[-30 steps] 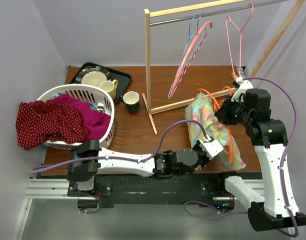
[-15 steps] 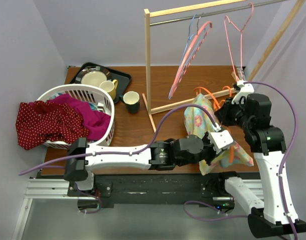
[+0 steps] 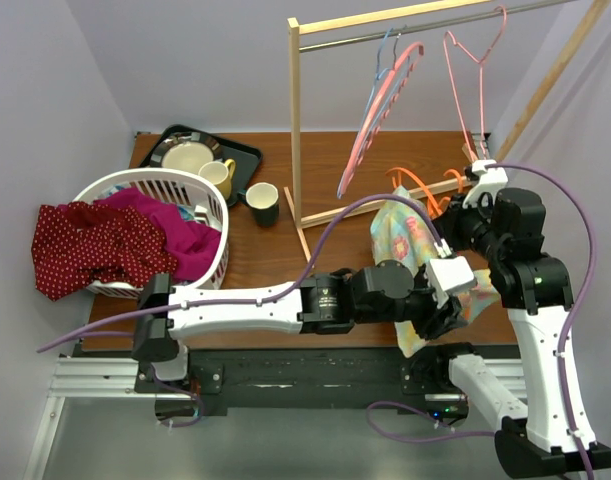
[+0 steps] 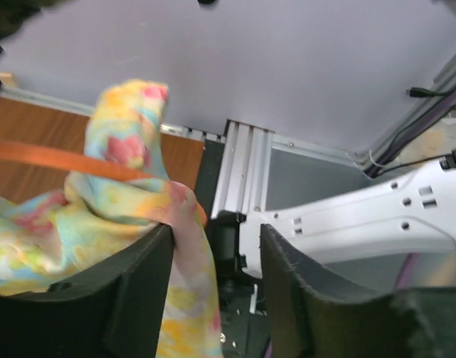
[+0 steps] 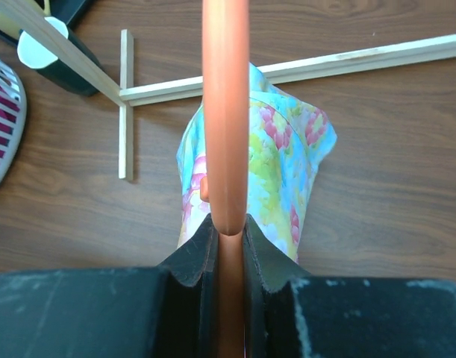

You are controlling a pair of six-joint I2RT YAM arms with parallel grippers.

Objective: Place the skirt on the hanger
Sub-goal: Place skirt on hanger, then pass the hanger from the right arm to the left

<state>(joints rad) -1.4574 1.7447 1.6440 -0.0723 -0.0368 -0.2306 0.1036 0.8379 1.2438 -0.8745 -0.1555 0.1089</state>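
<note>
Above the table: one skirt point(image 3: 398, 232), one orange hanger point(image 5: 225, 112)

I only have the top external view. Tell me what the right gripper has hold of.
Observer: The right wrist view shows the right gripper shut on the orange hanger, whose bar runs straight out over the floral skirt hanging from it.
Operator: Now report the left jaws.
Observer: In the left wrist view the left gripper is open. Skirt cloth hangs against one finger, and nothing is pinched.
</note>
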